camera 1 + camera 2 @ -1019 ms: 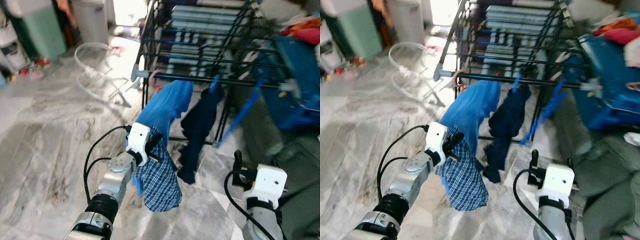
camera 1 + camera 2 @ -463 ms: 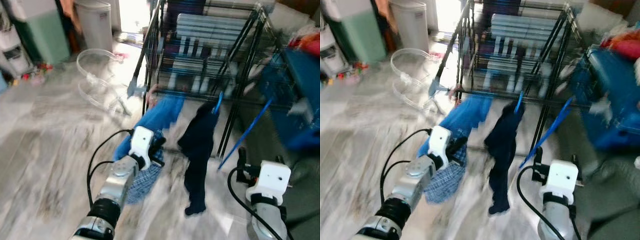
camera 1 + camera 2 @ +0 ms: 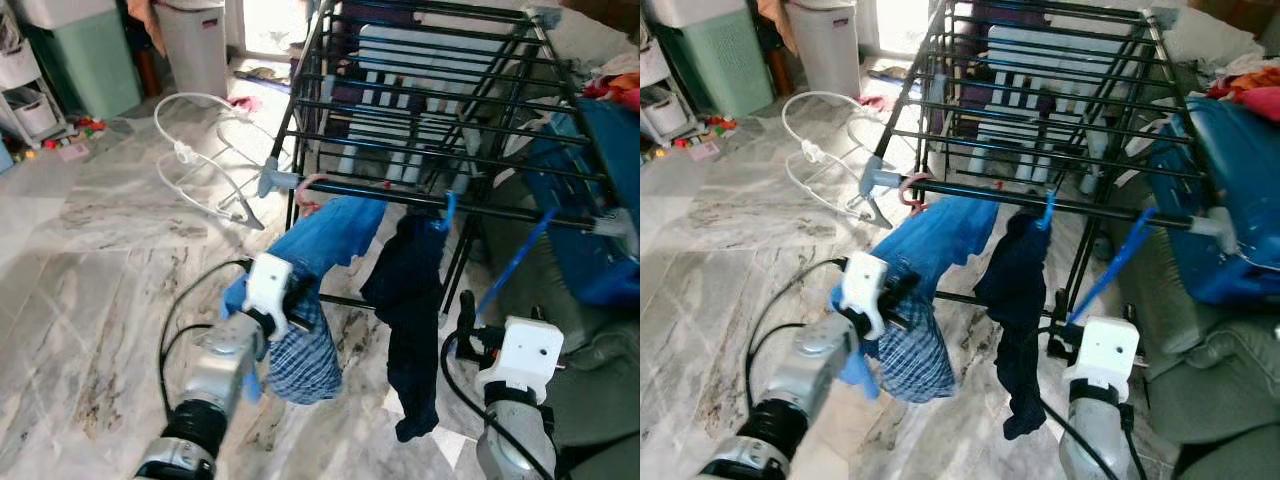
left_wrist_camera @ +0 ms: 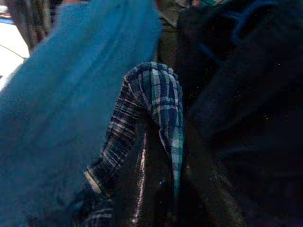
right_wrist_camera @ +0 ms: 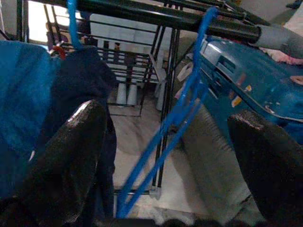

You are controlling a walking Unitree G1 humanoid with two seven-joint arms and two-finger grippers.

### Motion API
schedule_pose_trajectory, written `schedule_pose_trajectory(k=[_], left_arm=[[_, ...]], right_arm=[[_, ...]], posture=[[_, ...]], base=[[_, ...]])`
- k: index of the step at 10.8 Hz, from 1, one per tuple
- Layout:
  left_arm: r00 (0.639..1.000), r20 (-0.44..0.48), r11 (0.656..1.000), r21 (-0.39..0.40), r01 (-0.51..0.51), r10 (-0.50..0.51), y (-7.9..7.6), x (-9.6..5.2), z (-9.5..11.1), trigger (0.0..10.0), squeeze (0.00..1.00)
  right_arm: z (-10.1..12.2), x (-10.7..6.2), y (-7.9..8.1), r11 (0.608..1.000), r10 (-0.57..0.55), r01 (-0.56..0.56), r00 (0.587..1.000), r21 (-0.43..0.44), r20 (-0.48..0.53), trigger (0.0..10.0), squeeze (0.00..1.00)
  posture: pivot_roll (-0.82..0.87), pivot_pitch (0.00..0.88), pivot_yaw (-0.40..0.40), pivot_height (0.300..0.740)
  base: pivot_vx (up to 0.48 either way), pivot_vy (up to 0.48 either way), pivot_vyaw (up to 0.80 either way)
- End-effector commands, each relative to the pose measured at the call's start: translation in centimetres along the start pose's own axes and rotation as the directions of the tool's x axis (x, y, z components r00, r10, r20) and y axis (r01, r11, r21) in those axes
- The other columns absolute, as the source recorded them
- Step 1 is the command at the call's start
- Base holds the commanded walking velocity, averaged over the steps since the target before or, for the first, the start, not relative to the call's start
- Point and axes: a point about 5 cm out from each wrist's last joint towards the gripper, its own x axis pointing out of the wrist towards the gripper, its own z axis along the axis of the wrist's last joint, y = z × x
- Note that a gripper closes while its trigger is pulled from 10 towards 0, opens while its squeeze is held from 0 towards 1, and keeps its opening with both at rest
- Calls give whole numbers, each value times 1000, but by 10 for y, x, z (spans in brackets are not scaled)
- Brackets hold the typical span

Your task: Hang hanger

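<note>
In the left eye view, a black drying rack (image 3: 440, 110) is seen on the marble floor (image 3: 90, 270). From its front rail (image 3: 400, 196) a bright blue garment (image 3: 325, 235) is draped, and just beside it a dark navy garment (image 3: 410, 300) is hung on a blue hanger (image 3: 447, 208). A second blue hanger (image 3: 510, 265) is seen slanting down from the same rail, nearer the blue suitcase (image 3: 600, 200). Below the rail, the left end effector (image 3: 290, 300) is closed on a plaid cloth (image 3: 305, 350). The right end effector (image 3: 466, 315) is raised below the rail, near the slanted hanger.

In the right eye view, a white tubular frame is seen on the floor beyond the rack's corner.

In the left wrist view, the plaid cloth is pinched between the fingers (image 4: 137, 184).

In the right wrist view, the fingers (image 5: 71, 151) are spread wide with nothing held; the slanted hanger hooked on the rail is framed between them.
</note>
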Motion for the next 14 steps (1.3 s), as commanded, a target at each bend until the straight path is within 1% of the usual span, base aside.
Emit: schedule_pose_trajectory(k=[1, 2, 3, 4, 5, 6, 7, 8, 10, 11, 13, 14], left_arm=[[999, -8, 999, 10, 36, -36, -2, 0, 1, 10000, 0], [996, -17, 996, 14, 92, -92, -5, -2, 0, 10000, 0], [994, -18, 994, 24, 107, -107, -5, -2, 1, 10000, 0], [992, -27, 992, 35, 121, -120, -4, -4, 1, 10000, 0], [990, -23, 990, 39, 138, -137, -5, -6, 2, 10000, 0], [990, -24, 989, 39, 140, -139, -4, -8, 2, 10000, 0], [988, -29, 988, 38, 150, -149, -4, -13, 1, 10000, 0], [987, -38, 986, 46, 161, -159, -4, -16, -1, 10000, 0], [981, -55, 980, 53, 191, -188, -6, -19, -2, 10000, 0], [981, -57, 980, 55, 190, -187, -5, -19, 0, 10000, 0], [981, -61, 981, 55, 186, -182, -5, -19, 0, 10000, 0], [980, -64, 979, 55, 195, -191, -7, -19, 0, 10000, 0]], right_arm=[[-3, 6, -1, 1000, -27, 27, 999, 0, -31, 10000, 0], [-2, 17, 3, 998, -49, 51, 997, 26, -54, 10000, 0], [-1, 23, 6, 998, -48, 50, 997, 31, -63, 10000, 0], [2, 38, 15, 999, -31, 34, 997, 31, -77, 10000, 0], [6, 52, 19, 998, -24, 29, 995, 52, -92, 10000, 0], [5, 56, 22, 998, -12, 18, 994, 56, -111, 10000, 0], [1, 66, 21, 999, -26, 33, 986, 38, -166, 10000, 0], [-7, 73, 16, 998, -53, 57, 973, 12, -227, 10000, 0], [-17, 84, -2, 987, -146, 160, 943, 20, -297, 10000, 0], [-19, 84, -7, 984, -167, 180, 937, 16, -306, 10000, 0], [-29, 76, -18, 976, -199, 216, 920, 13, -338, 10000, 0], [-27, 76, -21, 973, -226, 230, 922, -24, -315, 10000, 0]], posture=[[18, 66, -52, 740], [17, 79, -45, 740], [20, 92, -39, 740], [31, 108, -37, 740], [53, 123, -39, 740], [57, 125, -39, 740], [72, 137, -36, 740], [75, 140, -35, 740], [83, 153, -34, 740], [83, 155, -34, 740], [77, 153, -28, 740], [71, 152, -21, 740]], base=[[0, 0, 0], [0, 0, 0], [0, 0, 0], [0, 0, 0], [0, 0, 0], [0, 0, 0], [0, 0, 0], [0, 0, 0], [0, 0, 0], [0, 0, 0], [0, 0, 0], [0, 0, 0]])
